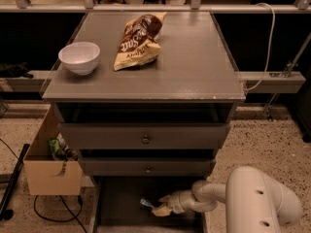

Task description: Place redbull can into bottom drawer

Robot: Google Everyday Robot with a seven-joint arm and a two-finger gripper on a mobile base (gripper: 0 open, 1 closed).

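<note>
The bottom drawer [121, 212] is pulled out below the two upper grey drawers, showing a dark flat floor. My white arm reaches in from the lower right. My gripper [156, 208] is low inside the drawer, over its floor. A small shiny object with a blue tint, the redbull can [146, 204], lies at the gripper's tip, just above or on the drawer floor.
On the cabinet top lie a white bowl [79, 57] and a brown-and-yellow chip bag [138, 40]. The two upper drawers with round knobs [145, 139] overhang the open one. A cardboard box [48, 166] stands on the floor at the left.
</note>
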